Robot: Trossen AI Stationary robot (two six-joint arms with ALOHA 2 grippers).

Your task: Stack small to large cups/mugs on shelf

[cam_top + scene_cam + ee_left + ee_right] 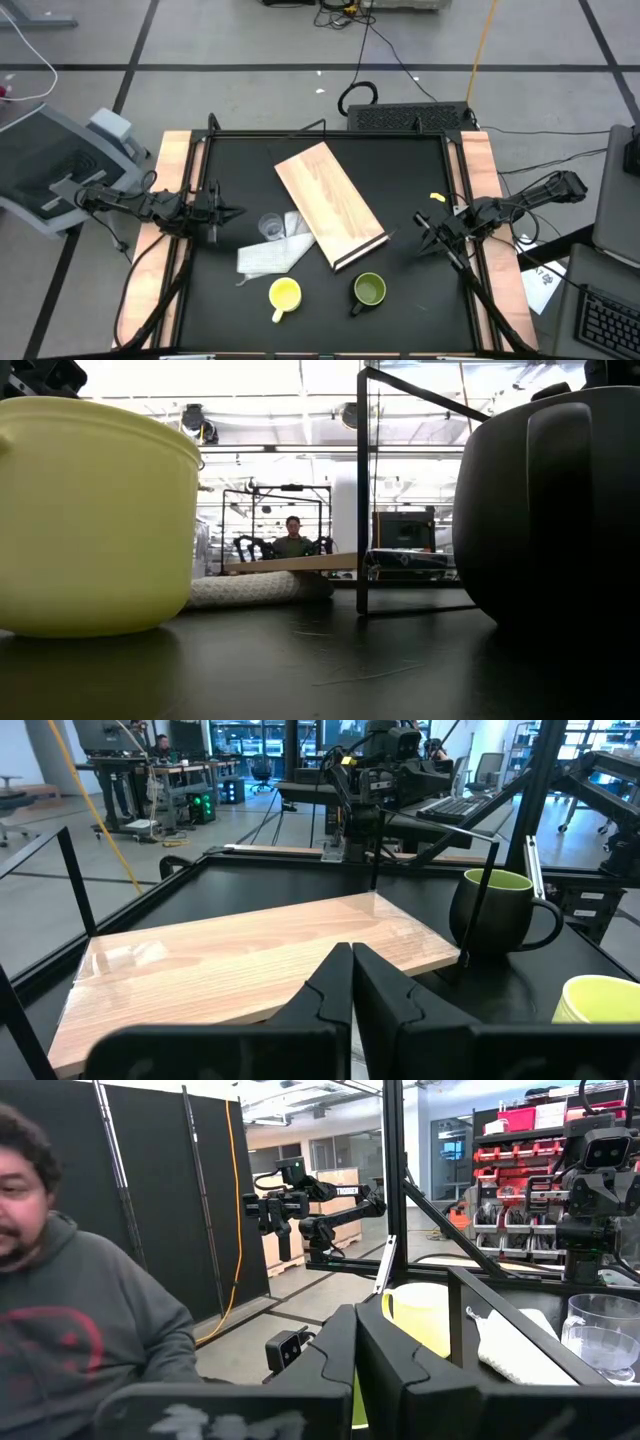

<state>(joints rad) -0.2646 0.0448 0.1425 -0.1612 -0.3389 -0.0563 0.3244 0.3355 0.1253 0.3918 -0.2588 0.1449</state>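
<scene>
Black worktop [400, 190] fills my overhead feed, with the shelf [328, 203] lying flat and slanted across its middle. At the near edge sit the yellow mug [285, 294] and the green mug [369, 290], apart from each other. Beside the shelf, the clear cup [270, 228] touches a white cloth [275, 250]. My left gripper [232, 212] and right gripper [421, 232] hover at opposite sides, fingers together, holding nothing.

Robotics lab or workshop: black framed worktop [400, 190] on taped concrete floor [250, 40], loose cables [385, 55], red parts bins on racks [510, 1160], more dark robot arms on benches [300, 1205], seated person at distant desk [292, 538].
</scene>
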